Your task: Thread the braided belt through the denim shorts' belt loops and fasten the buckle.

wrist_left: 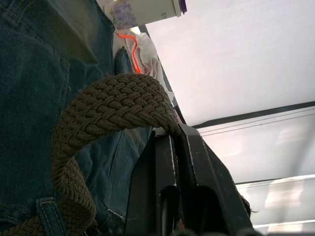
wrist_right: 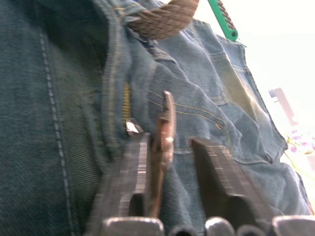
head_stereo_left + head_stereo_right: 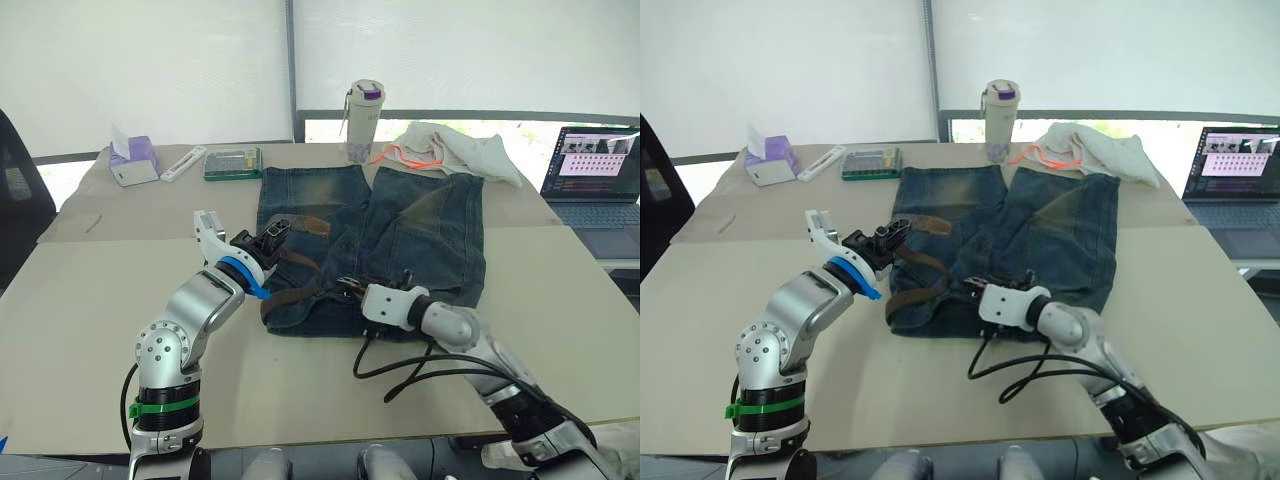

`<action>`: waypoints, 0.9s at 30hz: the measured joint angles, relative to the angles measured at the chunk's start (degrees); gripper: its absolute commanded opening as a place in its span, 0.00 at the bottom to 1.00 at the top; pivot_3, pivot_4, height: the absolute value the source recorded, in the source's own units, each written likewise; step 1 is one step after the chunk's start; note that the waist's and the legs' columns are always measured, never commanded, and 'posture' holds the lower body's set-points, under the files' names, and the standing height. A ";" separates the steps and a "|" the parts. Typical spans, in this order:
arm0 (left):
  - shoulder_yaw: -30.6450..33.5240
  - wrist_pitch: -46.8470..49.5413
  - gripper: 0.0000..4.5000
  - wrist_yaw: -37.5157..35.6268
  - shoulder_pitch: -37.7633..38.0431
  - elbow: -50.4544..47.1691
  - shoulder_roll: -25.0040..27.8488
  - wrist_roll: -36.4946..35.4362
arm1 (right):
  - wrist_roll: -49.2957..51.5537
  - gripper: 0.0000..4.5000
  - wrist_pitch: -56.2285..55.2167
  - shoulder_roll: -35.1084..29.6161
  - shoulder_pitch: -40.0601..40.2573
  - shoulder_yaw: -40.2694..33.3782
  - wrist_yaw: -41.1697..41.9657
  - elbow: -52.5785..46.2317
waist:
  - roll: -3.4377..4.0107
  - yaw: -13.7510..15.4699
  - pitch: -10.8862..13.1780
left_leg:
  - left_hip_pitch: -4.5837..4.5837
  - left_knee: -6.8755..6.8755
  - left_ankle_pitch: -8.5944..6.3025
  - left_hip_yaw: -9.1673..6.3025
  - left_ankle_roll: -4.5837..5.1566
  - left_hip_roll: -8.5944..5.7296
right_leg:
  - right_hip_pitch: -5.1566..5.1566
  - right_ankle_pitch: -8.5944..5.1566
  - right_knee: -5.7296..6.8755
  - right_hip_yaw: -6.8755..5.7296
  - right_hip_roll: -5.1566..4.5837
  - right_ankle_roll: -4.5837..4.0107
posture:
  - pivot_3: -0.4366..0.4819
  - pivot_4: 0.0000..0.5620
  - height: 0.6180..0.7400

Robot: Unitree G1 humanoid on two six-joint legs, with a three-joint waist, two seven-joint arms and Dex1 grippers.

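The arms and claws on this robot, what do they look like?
Both arms are silver-grey metal with rounded joints. The left claw has black fingers behind a blue wrist ring, plus a green band low on that arm. The right claw has black fingers on a white wrist block, with black cables looping beneath the forearm.

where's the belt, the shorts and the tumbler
belt (image 1: 115,105), left wrist view, top of the braided arch
shorts (image 3: 430,225), left eye view, middle of one leg
tumbler (image 3: 363,125), left eye view, middle of its body

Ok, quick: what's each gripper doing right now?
Left gripper: shut on the braided belt.
Right gripper: open, fingers either side of a thin brown piece at the denim shorts waistband.
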 measured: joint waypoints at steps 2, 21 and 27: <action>0.00 0.00 0.00 -0.05 0.00 0.00 0.00 0.03 | 0.03 0.01 -0.19 0.05 -0.02 -0.18 0.05 0.01 | 0.00 -0.01 0.00 | 0.01 0.00 0.00 0.00 0.00 0.00 | 0.01 0.00 0.00 0.00 0.00 0.00 | 0.48 0.27 1.00; -0.21 0.03 0.00 -0.82 0.97 0.08 -0.15 1.15 | 5.47 0.39 10.13 2.35 2.78 -4.30 3.36 -4.10 | 0.00 0.39 -0.01 | 0.00 0.02 -0.01 -0.01 0.01 -0.01 | 0.02 0.00 0.00 0.00 -0.01 0.00 | 0.48 0.27 1.00; -0.55 0.05 0.00 -0.96 1.04 0.09 -0.15 1.17 | 5.95 0.53 18.40 2.05 3.67 -4.22 6.34 -7.31 | 0.00 0.49 -0.01 | 0.00 0.02 -0.01 -0.01 0.02 -0.01 | 0.01 0.00 0.00 0.00 0.00 0.00 | 0.48 0.27 1.00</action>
